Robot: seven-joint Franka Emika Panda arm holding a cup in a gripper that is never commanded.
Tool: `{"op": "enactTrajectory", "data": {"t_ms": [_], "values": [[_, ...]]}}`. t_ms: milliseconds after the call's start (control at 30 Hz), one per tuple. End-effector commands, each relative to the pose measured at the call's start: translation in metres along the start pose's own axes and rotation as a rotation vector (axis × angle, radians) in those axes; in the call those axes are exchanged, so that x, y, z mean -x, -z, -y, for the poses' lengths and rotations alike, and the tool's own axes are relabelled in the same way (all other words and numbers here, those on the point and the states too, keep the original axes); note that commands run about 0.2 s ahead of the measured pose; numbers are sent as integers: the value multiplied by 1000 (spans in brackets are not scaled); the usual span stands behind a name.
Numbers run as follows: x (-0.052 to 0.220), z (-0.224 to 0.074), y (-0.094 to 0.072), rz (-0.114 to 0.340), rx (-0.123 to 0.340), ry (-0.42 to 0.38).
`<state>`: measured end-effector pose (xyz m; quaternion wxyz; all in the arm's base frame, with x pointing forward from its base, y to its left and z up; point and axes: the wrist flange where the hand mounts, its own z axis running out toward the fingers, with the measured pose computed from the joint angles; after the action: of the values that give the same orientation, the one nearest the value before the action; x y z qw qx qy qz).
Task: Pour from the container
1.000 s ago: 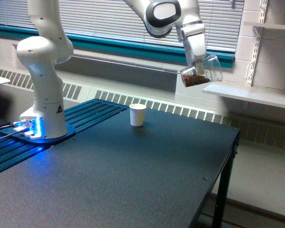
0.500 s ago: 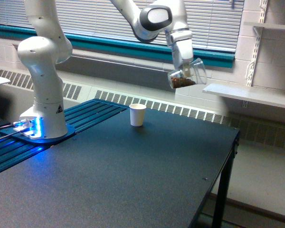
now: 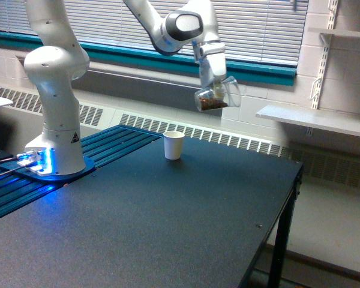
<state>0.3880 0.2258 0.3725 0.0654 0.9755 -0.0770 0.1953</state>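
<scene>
The claw (image 3: 215, 91) grips the clear container (image 3: 216, 96) high above the table (image 3: 168, 222), tilted with brown contents pooled at its low side. The white cup (image 3: 174, 145) stands upright on the table at about seven o'clock from it, well apart.

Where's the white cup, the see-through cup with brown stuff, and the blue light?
white paper cup (image 3: 174, 146), exterior view, side wall.
clear plastic cup (image 3: 215, 100), exterior view, lower side holding brown contents.
blue light (image 3: 37, 161), exterior view, robot base's glowing edge.
</scene>
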Motion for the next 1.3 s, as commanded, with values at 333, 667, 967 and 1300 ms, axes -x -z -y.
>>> {"op": "enactTrajectory", "data": {"t_ms": [333, 667, 967, 1300], "values": [[78, 21, 13, 17, 18, 74], [118, 30, 21, 43, 26, 104], [158, 35, 17, 90, 34, 151], [189, 37, 15, 128, 40, 167]]}}
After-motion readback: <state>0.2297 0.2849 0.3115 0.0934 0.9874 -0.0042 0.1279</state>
